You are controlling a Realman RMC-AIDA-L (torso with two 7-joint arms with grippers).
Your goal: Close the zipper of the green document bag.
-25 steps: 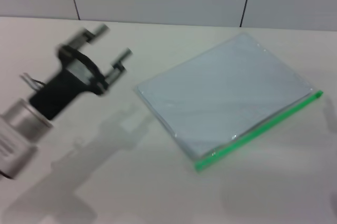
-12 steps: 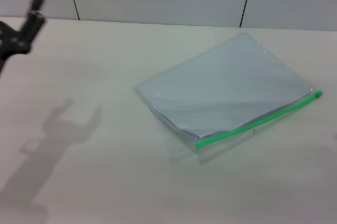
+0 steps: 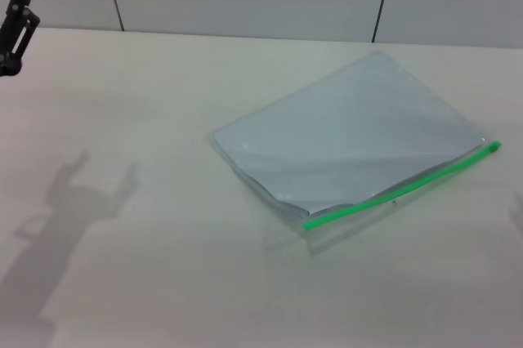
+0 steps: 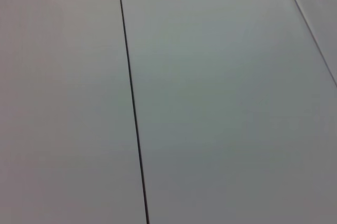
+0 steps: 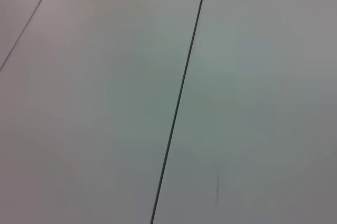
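**Lying flat, bag untouched**

Peeking in at the far left edge, the left gripper [image 3: 16, 17] hangs high above the counter [image 3: 163, 266] — its jaws are spread. Well to the right lies the green document bag [image 3: 351, 144], its zipper [image 3: 400, 189] along the near edge — slider at the right end.

Pale blue-grey green document bag [image 3: 351, 140], bright green zipper [image 3: 402, 185], cream table [image 3: 163, 283].

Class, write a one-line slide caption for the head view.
Green document bag lies flat on the table, zipper nearest the camera; left gripper at frame edge.
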